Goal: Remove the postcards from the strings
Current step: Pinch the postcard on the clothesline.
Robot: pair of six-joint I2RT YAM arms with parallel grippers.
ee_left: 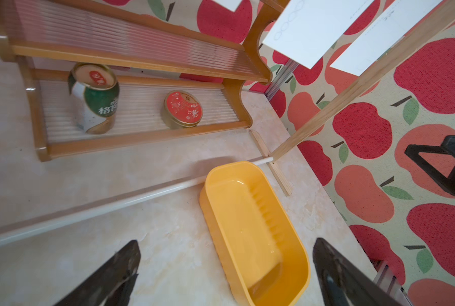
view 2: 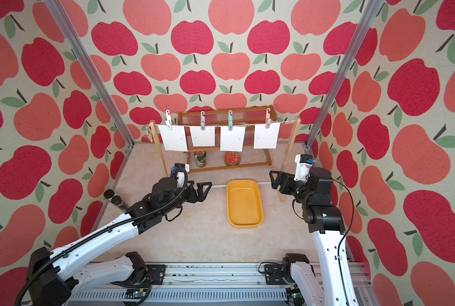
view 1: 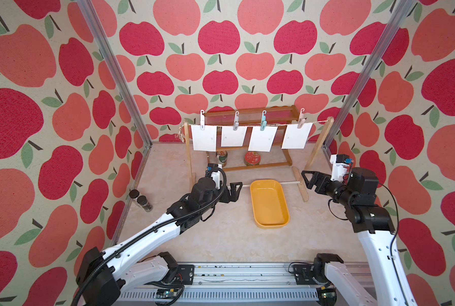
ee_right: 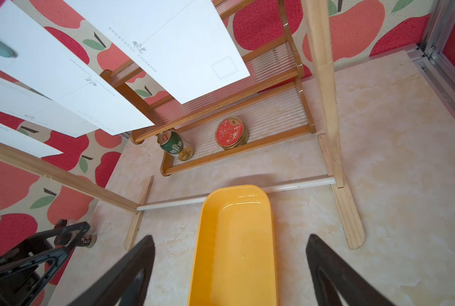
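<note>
While all four postcards (view 1: 263,138) hang side by side from the string (view 1: 318,122), neither gripper touches them. Each card is pinned at its upper edge by one clothespin (view 1: 236,122): white, grey, teal and pink in turn from the robot's left. The string runs between two light wooden posts (view 1: 318,148), with a frayed knot at the left post. A white dowel (view 1: 291,182) joins the posts' feet on the table (view 1: 221,238). Behind the cards stands a brown two-tier shelf (view 1: 258,167), its lower tier bearing a green can (view 1: 222,158) and a red-lidded tin (view 1: 252,159). On the near side of the dowel lies a yellow tub (view 1: 268,204), its far end at the dowel. The left gripper (view 1: 237,188) hovers to the tub's left, jaws spread wide with nothing between them, as the left wrist view also shows. The right gripper (view 1: 305,180) hangs beside the right post's foot, to the tub's right, jaws likewise wide apart and holding nothing. Both point inward toward the tub. Two dark-capped jars (view 1: 141,200) stand against the left wall, well apart from the posts.
</note>
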